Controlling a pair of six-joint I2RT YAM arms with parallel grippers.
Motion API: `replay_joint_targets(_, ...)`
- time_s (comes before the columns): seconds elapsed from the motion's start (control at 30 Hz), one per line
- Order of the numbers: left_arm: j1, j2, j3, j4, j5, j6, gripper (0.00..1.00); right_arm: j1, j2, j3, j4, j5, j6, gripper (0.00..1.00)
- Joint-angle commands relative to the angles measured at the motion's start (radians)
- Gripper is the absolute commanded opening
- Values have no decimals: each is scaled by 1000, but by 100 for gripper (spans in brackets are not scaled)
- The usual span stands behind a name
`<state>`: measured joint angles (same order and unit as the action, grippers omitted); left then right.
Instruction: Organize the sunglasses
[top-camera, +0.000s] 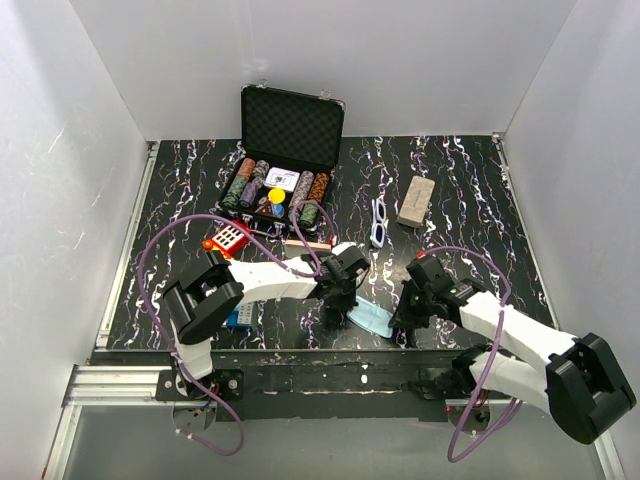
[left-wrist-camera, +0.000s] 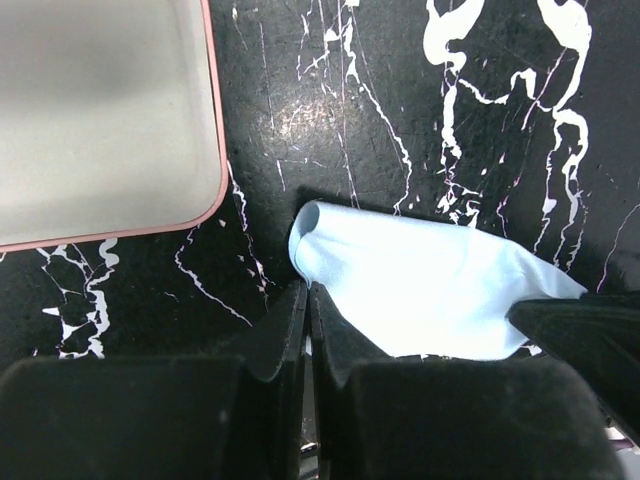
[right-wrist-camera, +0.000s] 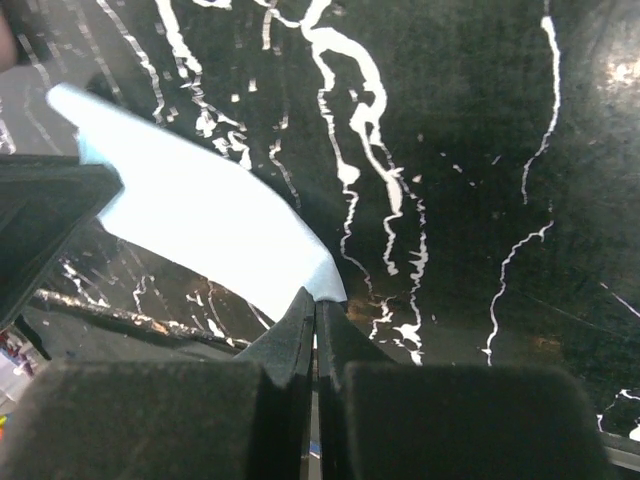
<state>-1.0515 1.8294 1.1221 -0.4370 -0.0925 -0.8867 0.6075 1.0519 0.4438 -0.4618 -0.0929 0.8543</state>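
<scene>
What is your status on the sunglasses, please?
Left gripper shut on blue cloth; right gripper shut on its corner. White sunglasses untouched, farther back, beside grey-brown case. Pink case lies close by the cloth.

You have two arms on the desk (top-camera: 470, 262), the left arm (top-camera: 270, 280) and the right arm (top-camera: 510, 325). That gives you two pincers, the left pincer (left-wrist-camera: 307, 292) and the right pincer (right-wrist-camera: 318, 300). You can count one pair of white-framed sunglasses (top-camera: 379, 222) and one light blue cloth (top-camera: 372, 320). There are two oblong cases: one grey-brown case (top-camera: 414, 202) and one pink-rimmed case (left-wrist-camera: 120, 110). You also have one open black chip case (top-camera: 290, 125) holding one yellow disc (top-camera: 277, 195) and chips (top-camera: 262, 185) too small to count. Add one red keypad gadget (top-camera: 226, 237) and one small blue item (top-camera: 238, 318).
</scene>
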Motion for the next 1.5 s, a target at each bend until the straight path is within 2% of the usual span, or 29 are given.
replay_joint_targets(0.0,-11,-39,18,-45,-45,6,0,8,-72,45,47,-28,-54,1)
replay_joint_targets(0.23,-16,-188,-4,-71,-128,-1,0,17,-9,156,87,-79,-98,1)
replay_joint_targets(0.53,-8,-308,2,-223,-328,-25,0,63,164,325,184,-114,-110,1)
replay_joint_targets(0.67,62,-332,-7,-255,-334,3,0,83,244,392,229,-117,-97,1)
replay_joint_targets(1.03,200,-341,-61,-181,-286,94,0,106,434,507,273,-59,-54,1)
replay_joint_targets(1.47,257,-294,-90,-138,-260,134,0,113,546,544,288,-21,-20,1)
